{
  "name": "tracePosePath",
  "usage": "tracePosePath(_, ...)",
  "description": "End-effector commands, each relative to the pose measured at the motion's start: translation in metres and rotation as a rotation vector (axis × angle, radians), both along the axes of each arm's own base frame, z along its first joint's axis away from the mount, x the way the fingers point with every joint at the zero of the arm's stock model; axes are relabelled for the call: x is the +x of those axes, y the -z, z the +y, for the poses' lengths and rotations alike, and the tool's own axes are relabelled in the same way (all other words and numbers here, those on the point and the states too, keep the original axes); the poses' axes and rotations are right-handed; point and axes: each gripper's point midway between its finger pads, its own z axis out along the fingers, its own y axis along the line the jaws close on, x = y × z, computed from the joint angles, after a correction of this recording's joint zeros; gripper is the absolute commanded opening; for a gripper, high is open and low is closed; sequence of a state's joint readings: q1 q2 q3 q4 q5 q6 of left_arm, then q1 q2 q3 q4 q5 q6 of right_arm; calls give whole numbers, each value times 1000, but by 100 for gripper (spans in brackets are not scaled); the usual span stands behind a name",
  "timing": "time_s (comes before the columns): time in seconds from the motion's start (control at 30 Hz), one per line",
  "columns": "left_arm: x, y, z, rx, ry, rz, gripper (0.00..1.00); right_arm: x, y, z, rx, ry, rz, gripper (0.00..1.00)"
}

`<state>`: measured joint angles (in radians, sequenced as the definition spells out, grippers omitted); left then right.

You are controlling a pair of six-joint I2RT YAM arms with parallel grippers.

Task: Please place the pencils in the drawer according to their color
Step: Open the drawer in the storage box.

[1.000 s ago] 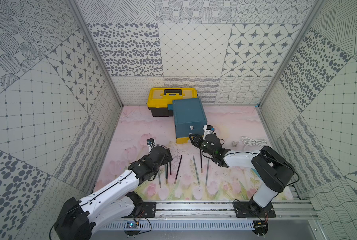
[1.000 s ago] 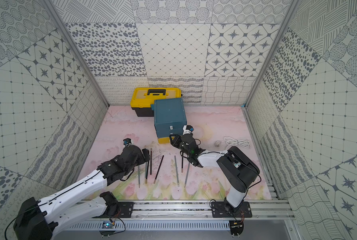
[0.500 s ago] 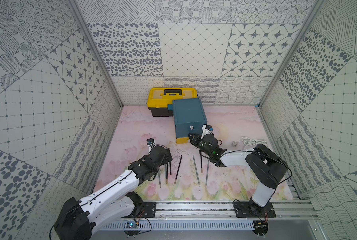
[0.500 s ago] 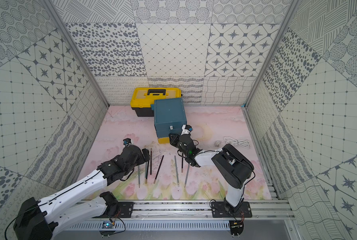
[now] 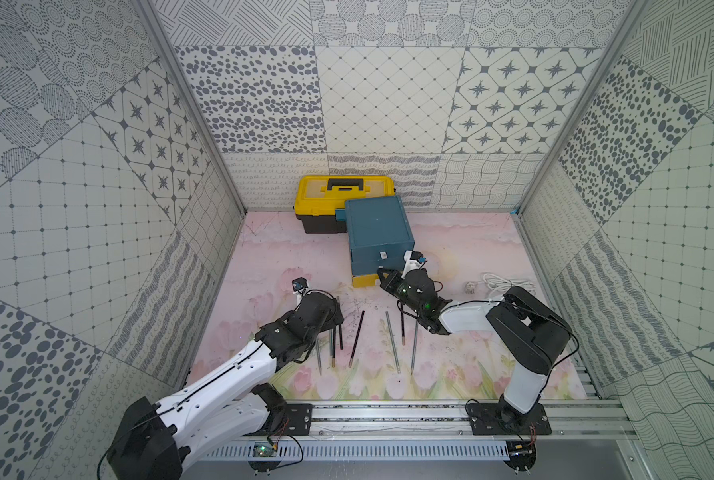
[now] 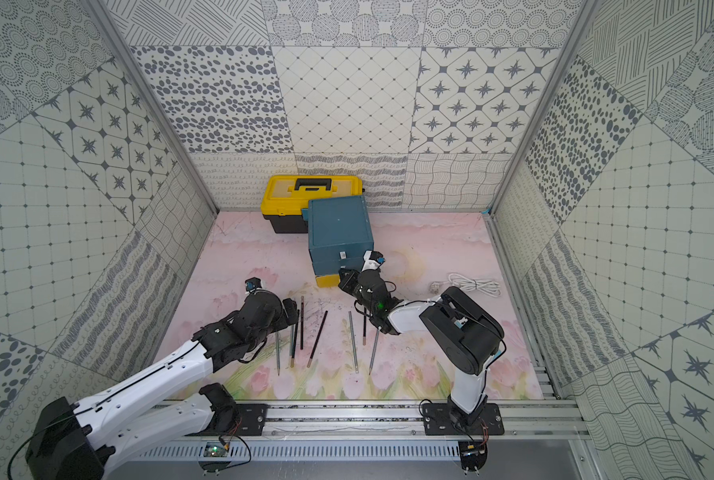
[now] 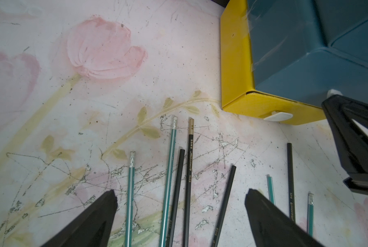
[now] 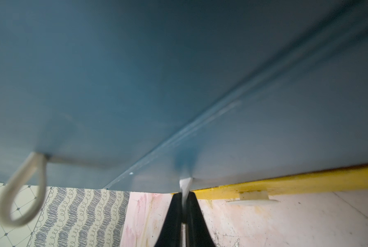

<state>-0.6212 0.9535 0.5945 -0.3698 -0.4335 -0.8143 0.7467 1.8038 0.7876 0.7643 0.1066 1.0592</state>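
**Right hand** (image 8: 184, 195): the jaws are pressed together, and a thin white tab (image 8: 185, 184) is pinched between the fingertips. The tab belongs to the middle tier of the drawer (image 8: 178, 85), the teal front directly above the yellow lowest tier (image 8: 296, 181). The grip is judged to be taken there because the tab is the only pull on that flat front. A straight pull away from the drawer face would be called for next. No tier is seen slid out yet. The upper tab (image 8: 22, 192) is seen as a blurred white loop, clear of the fingers.

**Left hand** (image 7: 180, 193): the jaws are spread fully wide and nothing is held. It is poised low over the pencils (image 7: 190, 162), on the front side of the drawer near its yellow corner. The wide stance is judged to be readiness, so that a pencil can be straddled once a tier is open.

**Pencils:** all those seen are laid flat on the bench (image 5: 272, 257) in front of the drawer, roughly parallel, with their ends toward its front. Two kinds are made out in the left wrist view: grey-green striped ones with eraser caps, and black ones. None is seen inside the drawer, though the interiors are hidden.

**Surroundings:** a yellow toolbox (image 5: 334, 195) is set behind the drawer. Whether the two touch cannot be told. A white cable (image 5: 507, 282) lies well off to the drawer's side and is not involved.

**Risk (judged):** the whole drawer may slide with the pull instead of the tier opening.
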Motion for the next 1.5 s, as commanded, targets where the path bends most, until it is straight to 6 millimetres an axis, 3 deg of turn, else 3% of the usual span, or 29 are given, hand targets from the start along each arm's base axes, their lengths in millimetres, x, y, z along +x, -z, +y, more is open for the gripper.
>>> tracePosePath(0.0,-1,1,8,31,-18,0,99,4,-15,-1,39,13,-56,3)
tracePosePath(0.33,-1,-1,9,25,-25,-7,99,-12,-16,-6,36,14,-52,0)
tracePosePath(0.73,-2,-3,10,19,-28,-11,99,-57,-26,-16,-49,-13,-58,0)
tracePosePath(1.1,-4,-5,13,23,-40,-18,99,-95,-15,-18,-117,-62,-10,0)
tracePosePath(1.27,-3,-6,13,20,-41,-22,99,-105,-14,-17,-123,-76,4,0)
tracePosePath(1.3,-3,-6,13,22,-40,-21,99,-110,-4,-22,-144,-79,21,0)
tracePosePath(1.47,-3,-5,14,27,-45,-19,99,-114,3,-26,-170,-72,43,2)
